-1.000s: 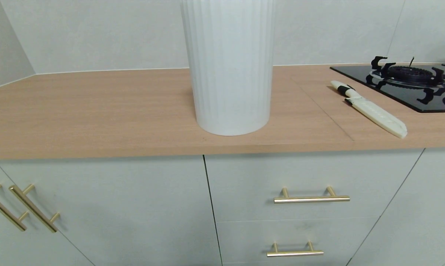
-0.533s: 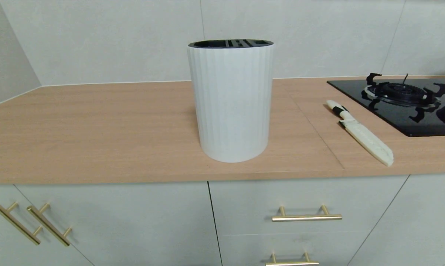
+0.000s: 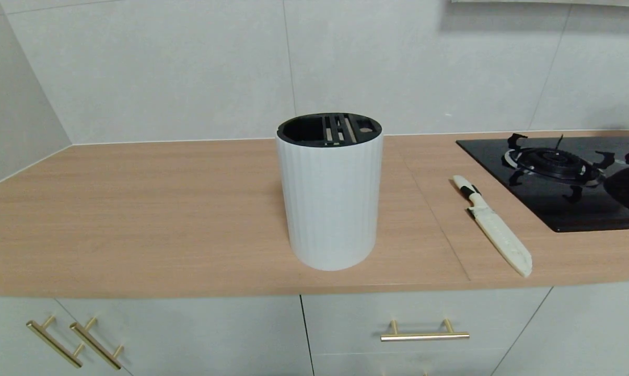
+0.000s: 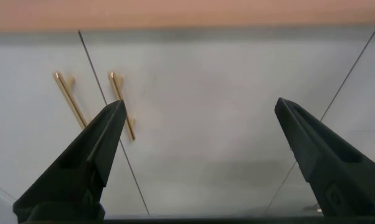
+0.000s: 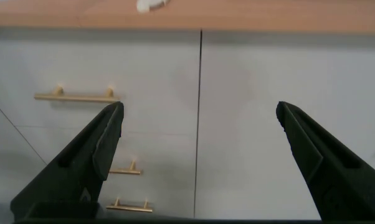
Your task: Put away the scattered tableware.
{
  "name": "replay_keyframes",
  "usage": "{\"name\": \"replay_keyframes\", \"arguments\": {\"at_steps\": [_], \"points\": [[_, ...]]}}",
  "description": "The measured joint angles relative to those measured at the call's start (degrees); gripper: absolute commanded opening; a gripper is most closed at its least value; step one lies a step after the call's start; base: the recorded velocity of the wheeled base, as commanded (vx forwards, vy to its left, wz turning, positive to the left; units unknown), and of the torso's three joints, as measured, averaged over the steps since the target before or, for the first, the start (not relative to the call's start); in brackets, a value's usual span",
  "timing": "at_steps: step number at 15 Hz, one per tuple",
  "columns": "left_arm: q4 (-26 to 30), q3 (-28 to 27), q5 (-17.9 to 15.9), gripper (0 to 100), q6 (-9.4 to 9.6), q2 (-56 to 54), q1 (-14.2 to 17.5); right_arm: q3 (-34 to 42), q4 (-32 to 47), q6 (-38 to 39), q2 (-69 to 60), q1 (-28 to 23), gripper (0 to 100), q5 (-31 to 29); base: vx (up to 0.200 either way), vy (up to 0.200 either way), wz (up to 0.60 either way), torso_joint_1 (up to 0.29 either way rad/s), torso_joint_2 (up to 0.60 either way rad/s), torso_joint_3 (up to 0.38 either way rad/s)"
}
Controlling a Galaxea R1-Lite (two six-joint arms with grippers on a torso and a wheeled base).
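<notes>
Knife [image 3: 491, 224]: right of holder [image 3: 330, 203], handle toward wall [image 3: 163, 68], tip toward counter edge [image 3: 398, 287].
Nearer arm: the right, I judge.
Left gripper [image 4: 199, 104], right gripper [image 5: 199, 107]: wide open, empty.

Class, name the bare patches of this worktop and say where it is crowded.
Widest: the worktop from the left wall to the white holder. Narrower: between holder and knife. Crowded: the knife lies close beside the hob.

We see a white ribbed knife block [image 3: 330, 209] with a black top. Our knife [image 3: 494, 232] is cream, black-banded
</notes>
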Motion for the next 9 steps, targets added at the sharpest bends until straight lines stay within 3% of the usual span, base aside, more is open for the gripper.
{"name": "replay_keyframes", "arguments": {"at_steps": [9], "points": [[0.0,0.0,0.0,100,0.0,0.0,0.0,0.0,0.0,0.0,0.0,0.0,100,0.0,0.0,0.0,0.0,0.228,-0.51,-0.284]]}}
